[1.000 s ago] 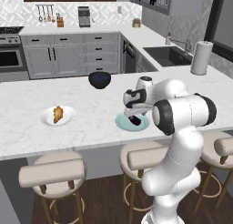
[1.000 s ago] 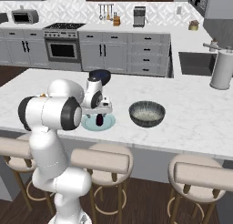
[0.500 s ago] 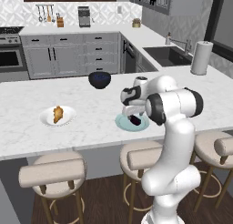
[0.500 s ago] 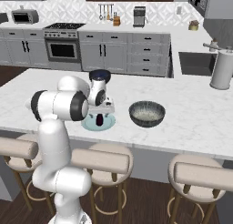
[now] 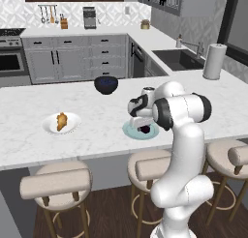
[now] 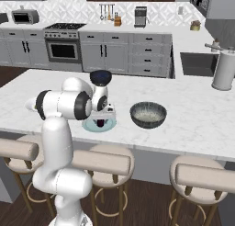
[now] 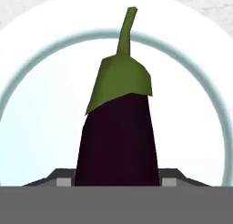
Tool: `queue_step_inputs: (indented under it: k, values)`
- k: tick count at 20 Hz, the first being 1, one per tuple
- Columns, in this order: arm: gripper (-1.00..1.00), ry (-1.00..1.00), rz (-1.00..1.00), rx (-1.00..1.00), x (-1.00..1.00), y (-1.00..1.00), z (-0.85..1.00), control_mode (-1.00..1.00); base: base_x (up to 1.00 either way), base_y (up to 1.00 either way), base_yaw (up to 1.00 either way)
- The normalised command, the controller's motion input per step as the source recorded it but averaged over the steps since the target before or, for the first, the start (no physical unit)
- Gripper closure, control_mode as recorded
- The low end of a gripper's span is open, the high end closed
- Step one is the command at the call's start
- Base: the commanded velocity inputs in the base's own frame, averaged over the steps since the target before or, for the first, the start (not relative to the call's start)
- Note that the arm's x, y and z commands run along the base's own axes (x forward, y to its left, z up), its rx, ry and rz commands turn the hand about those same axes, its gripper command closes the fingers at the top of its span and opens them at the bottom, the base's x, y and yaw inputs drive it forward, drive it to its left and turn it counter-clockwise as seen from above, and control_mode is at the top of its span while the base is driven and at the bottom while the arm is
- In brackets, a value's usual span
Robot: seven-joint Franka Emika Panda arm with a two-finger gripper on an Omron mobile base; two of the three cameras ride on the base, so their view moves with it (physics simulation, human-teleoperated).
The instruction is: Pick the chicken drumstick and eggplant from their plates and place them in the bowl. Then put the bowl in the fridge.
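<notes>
Marble counter [image 5: 97, 130] in a grey kitchen, gripper [image 5: 143, 127] low over the teal plate [image 5: 131, 132].

From the left base view, going left to right: the chicken drumstick [image 5: 62, 121] lies on the white plate [image 5: 50, 128], well apart from the arm; a small glossy black-blue bowl [image 5: 106, 84] stands farther back; then comes the teal plate with the eggplant [image 5: 145, 130] on it, right under the gripper. In the right base view the ribbed grey-blue bowl [image 6: 148, 114] sits just right of that plate, apart from it. The hand view shows the eggplant [image 7: 119, 136] very close, lengthwise, green cap and stem pointing away, its dark body running down between the jaws; whether the jaws touch it or stand open I cannot tell.
</notes>
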Motion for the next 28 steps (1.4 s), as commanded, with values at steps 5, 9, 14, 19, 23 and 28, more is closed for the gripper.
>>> queue_step_inputs:
  k: [5,9,14,19,23,28]
  values:
    - [1.00,0.00,0.00,0.00,-0.17,0.00,-0.05,-1.00,0.00,0.00,0.00]
    - [1.00,-0.02,0.00,0.00,-0.53,0.02,0.61,-1.00,0.00,0.00,0.00]
    - [1.00,-0.06,0.00,-0.05,-0.45,0.03,1.00,-1.00,0.00,0.00,0.00]
    - [1.00,0.00,0.00,-0.14,-0.12,-0.32,0.80,-1.00,0.00,0.00,0.00]
    - [1.00,0.00,0.00,-0.15,0.00,-0.62,0.47,-1.00,0.00,0.00,0.00]
    - [1.00,0.01,-0.01,-0.04,0.00,-0.82,0.35,-1.00,0.00,0.00,0.00]
